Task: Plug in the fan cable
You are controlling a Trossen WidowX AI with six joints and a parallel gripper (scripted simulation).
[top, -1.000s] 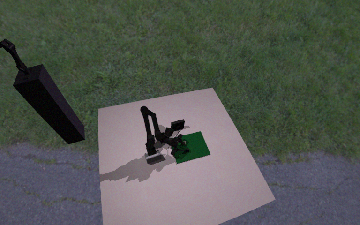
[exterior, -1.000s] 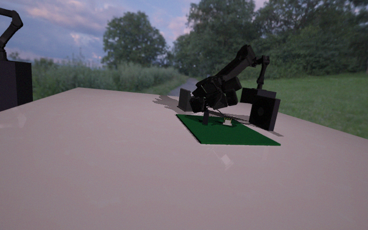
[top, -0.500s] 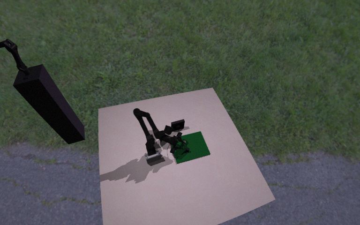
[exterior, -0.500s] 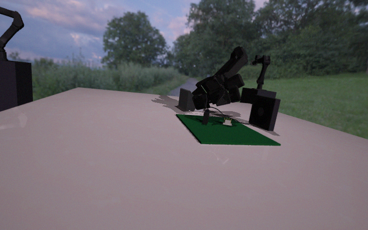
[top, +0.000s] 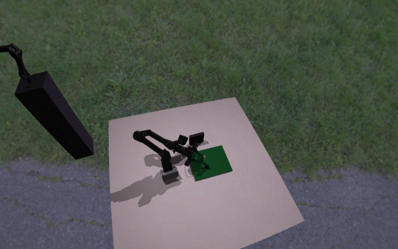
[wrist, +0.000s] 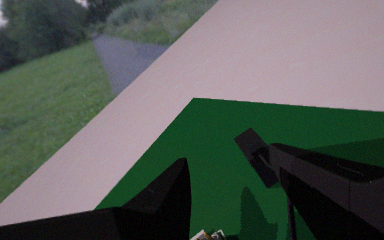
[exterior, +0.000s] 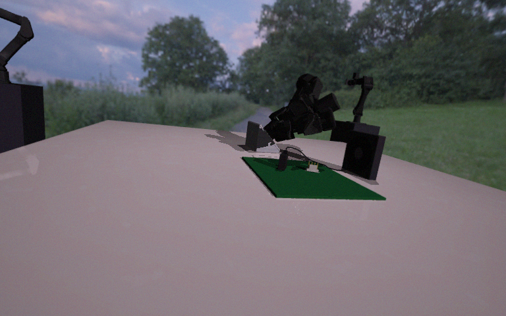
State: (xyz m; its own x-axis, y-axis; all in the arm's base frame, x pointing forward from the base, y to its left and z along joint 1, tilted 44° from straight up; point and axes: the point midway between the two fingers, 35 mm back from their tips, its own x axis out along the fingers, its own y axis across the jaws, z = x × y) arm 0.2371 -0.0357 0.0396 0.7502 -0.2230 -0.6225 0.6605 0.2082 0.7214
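Observation:
The green board [top: 219,160] [exterior: 309,186] [wrist: 210,130] lies flat on the table. The black plug [exterior: 282,160] [wrist: 254,147] stands upright on the board, left of the white four-pin header [exterior: 312,166] and apart from it. The header also shows at the bottom edge of the wrist view [wrist: 212,235]. A thin black cable [exterior: 298,151] runs from the plug to the black fan [top: 196,138] [exterior: 364,154], which stands at the board's far edge. My gripper [exterior: 277,131] [wrist: 228,159] is open and hangs just above the plug. In the wrist view the plug sits beside the right finger's tip; I cannot tell whether they touch.
The arm's base [top: 169,174] [exterior: 256,135] stands on the tan table [top: 205,211] beside the board. A tall black pedestal with another robot arm on top stands at the left, off the table. Grass and a paved strip surround the table.

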